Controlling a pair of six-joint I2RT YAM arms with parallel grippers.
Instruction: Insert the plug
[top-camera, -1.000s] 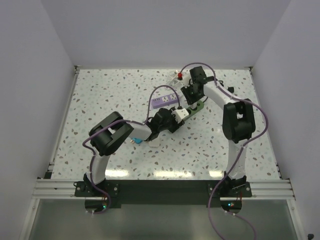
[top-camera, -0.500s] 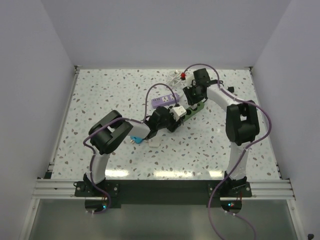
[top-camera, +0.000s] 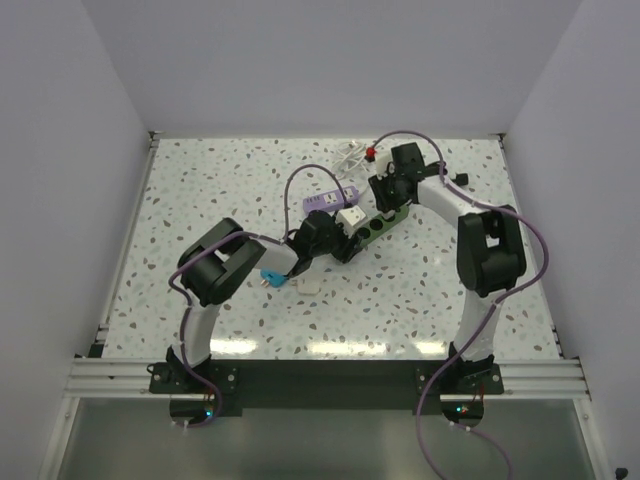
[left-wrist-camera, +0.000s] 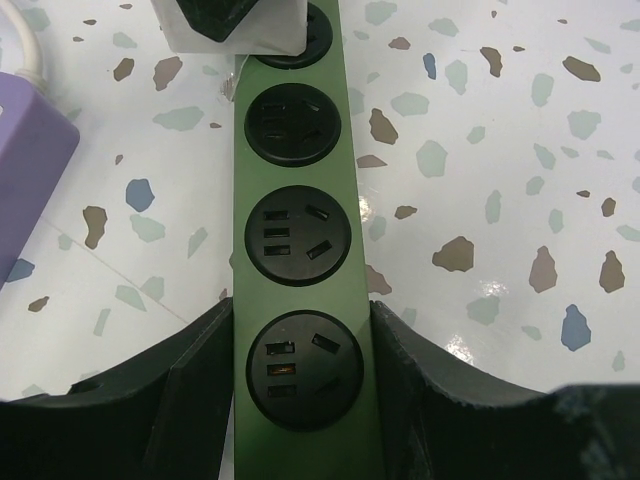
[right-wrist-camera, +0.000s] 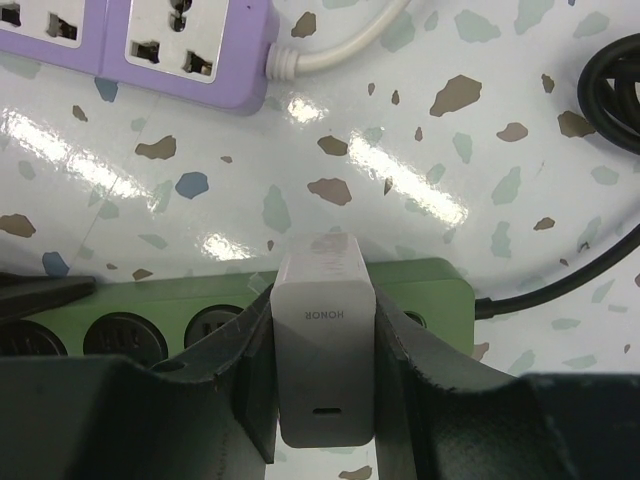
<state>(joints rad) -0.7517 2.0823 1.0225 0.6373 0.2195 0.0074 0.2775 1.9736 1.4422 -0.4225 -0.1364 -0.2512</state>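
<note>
Starting with the top external view, a green power strip (top-camera: 380, 224) is seen lying aslant near the middle of the speckled table (top-camera: 200, 200), with a purple power strip (top-camera: 330, 199) just beside it on the far side. The left gripper (top-camera: 350, 232) is set at the green strip's left end and the right gripper (top-camera: 387, 198) at its right end. The plug can just be made out from here, under the right wrist. A small blue item (top-camera: 268, 278) lies by the left forearm. A white cord bundle (top-camera: 348, 150) is found near the far edge.

In the left wrist view, the left gripper (left-wrist-camera: 300, 400) is closed around the green power strip (left-wrist-camera: 300, 290), with one finger (left-wrist-camera: 190, 400) pressed to each long side at the nearest round socket. Three unoccupied sockets are counted along the strip. At the next one the white plug (left-wrist-camera: 282, 30) is seen against the strip's face, with a dark finger over it. A corner of the purple power strip (left-wrist-camera: 30, 180) shows at the left.

In the right wrist view, the right gripper (right-wrist-camera: 325, 390) is pinched on the plug (right-wrist-camera: 325, 340), which is marked HONOR, with a finger (right-wrist-camera: 250, 370) set against each side. The plug is held over the green power strip (right-wrist-camera: 200, 300), close to the end where a black cable (right-wrist-camera: 560, 285) leaves it. Whether its pins are seated cannot be told. The purple power strip (right-wrist-camera: 150, 50) and its white cord (right-wrist-camera: 340, 45) lie beyond, apart from the green one.
</note>
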